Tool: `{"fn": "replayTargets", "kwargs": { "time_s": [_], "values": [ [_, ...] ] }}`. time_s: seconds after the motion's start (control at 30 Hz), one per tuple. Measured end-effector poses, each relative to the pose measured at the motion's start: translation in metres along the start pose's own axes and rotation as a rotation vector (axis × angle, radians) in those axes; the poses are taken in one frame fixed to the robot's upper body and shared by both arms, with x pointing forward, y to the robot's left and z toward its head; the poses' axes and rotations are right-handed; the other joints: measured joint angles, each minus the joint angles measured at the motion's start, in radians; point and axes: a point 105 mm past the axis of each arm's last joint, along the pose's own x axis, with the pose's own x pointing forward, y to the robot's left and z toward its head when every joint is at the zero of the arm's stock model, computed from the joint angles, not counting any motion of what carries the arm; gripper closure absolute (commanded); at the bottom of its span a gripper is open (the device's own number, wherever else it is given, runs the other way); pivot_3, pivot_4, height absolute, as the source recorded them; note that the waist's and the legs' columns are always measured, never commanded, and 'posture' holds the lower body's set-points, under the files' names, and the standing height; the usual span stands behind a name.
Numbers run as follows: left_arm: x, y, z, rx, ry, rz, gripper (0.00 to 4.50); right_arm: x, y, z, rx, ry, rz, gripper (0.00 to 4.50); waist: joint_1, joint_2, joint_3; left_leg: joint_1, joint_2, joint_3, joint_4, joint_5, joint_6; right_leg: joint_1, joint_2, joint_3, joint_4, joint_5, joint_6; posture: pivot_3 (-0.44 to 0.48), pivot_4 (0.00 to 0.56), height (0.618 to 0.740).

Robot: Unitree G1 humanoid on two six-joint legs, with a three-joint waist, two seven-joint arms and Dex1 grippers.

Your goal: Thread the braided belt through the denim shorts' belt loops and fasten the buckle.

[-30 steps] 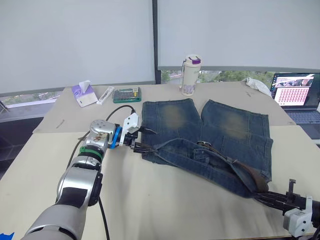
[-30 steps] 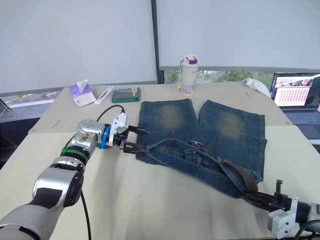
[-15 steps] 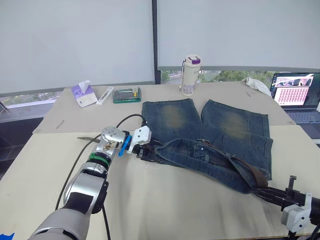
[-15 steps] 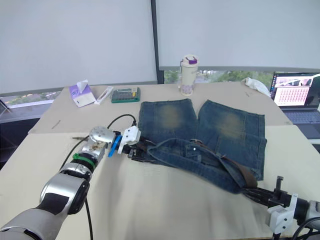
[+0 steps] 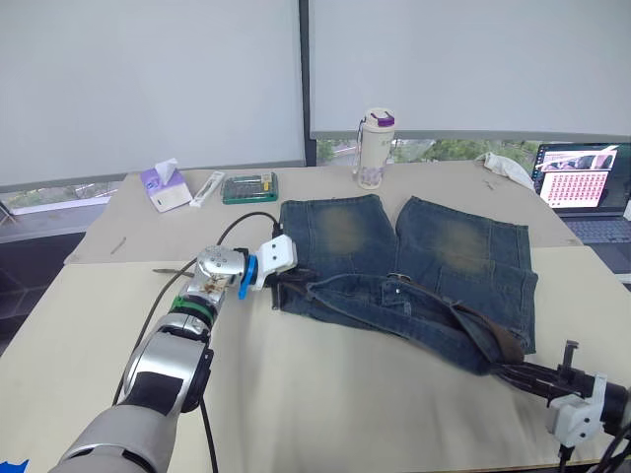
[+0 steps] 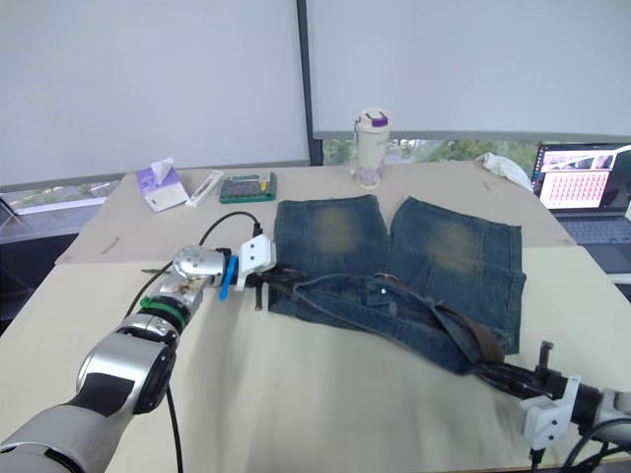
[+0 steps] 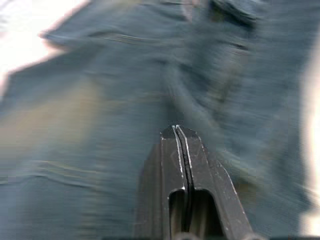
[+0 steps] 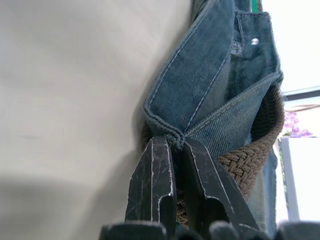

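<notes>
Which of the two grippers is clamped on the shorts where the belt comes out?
The right gripper, at the shorts' waistband corner by the braided belt. The left gripper is shut at the opposite waistband end.

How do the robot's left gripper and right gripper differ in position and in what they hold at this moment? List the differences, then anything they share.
The left gripper sits at the waistband's left end of the denim shorts; the right gripper sits at the shorts' near right corner. The left gripper's fingers are pressed together with nothing visible between them; the right gripper pinches a denim edge beside the braided belt. Both have black fingers and are shut.
</notes>
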Motion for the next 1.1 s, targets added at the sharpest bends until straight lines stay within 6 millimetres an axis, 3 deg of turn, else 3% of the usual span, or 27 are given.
{"fn": "replayTargets", "kwargs": {
  "time_s": [0.2,0.3,0.4,0.53,0.7,0.93,1.1],
  "values": [
    [0.002,0.029,0.015,0.078,0.002,0.174,4.48,0.019,-0.035,-0.019,-0.02,0.063,-0.119,4.5,-0.002,0.0,0.0,0.001,0.001,0.003,-0.002,0.0,0.0,0.0,0.0,0.003,0.0,0.0,0.0,0.0,0.15,0.74],
    [-0.002,0.03,0.014,0.028,-0.018,0.181,4.48,0.022,-0.041,-0.021,-0.02,0.071,-0.141,4.5,-0.001,0.002,-0.001,0.001,0.001,0.004,-0.001,0.0,0.0,0.0,0.0,0.004,0.0,0.0,0.0,0.0,0.15,0.74],
    [-0.007,0.014,0.011,-0.086,-0.062,0.024,4.48,0.021,-0.035,-0.02,-0.01,0.067,-0.131,4.5,-0.002,0.005,-0.003,0.001,0.0,0.004,-0.001,0.0,0.0,0.0,0.0,0.004,0.0,0.0,0.0,0.0,0.15,0.74],
    [-0.015,-0.015,-0.012,-0.244,-0.023,-0.153,3.33,0.017,-0.023,-0.018,0.012,0.064,-0.112,4.5,-0.009,0.006,-0.004,0.001,0.0,0.004,-0.001,0.0,0.001,0.0,0.001,0.005,0.0,0.0,0.0,0.0,0.15,0.74],
    [-0.018,-0.022,-0.005,-0.236,-0.06,-0.236,1.68,0.016,-0.023,-0.018,0.015,0.064,-0.124,4.5,-0.008,0.006,-0.004,0.001,0.0,0.004,0.0,0.0,0.001,0.0,0.001,0.005,0.0,0.0,0.0,0.0,0.15,0.74],
    [-0.02,-0.04,-0.009,-0.233,-0.052,-0.361,1.68,0.016,-0.021,-0.017,0.018,0.061,-0.127,4.5,-0.009,0.006,-0.004,0.002,0.0,0.005,-0.001,-0.001,0.002,0.0,0.001,0.007,0.0,0.0,0.0,0.0,0.15,0.74],
    [-0.015,-0.043,-0.018,-0.158,0.023,-0.34,1.68,0.014,-0.02,-0.016,0.013,0.063,-0.119,4.5,-0.005,0.005,-0.004,0.002,0.0,0.006,0.0,-0.001,0.002,0.0,0.001,0.008,0.0,0.0,0.0,0.0,0.15,0.74]
  ]
}}
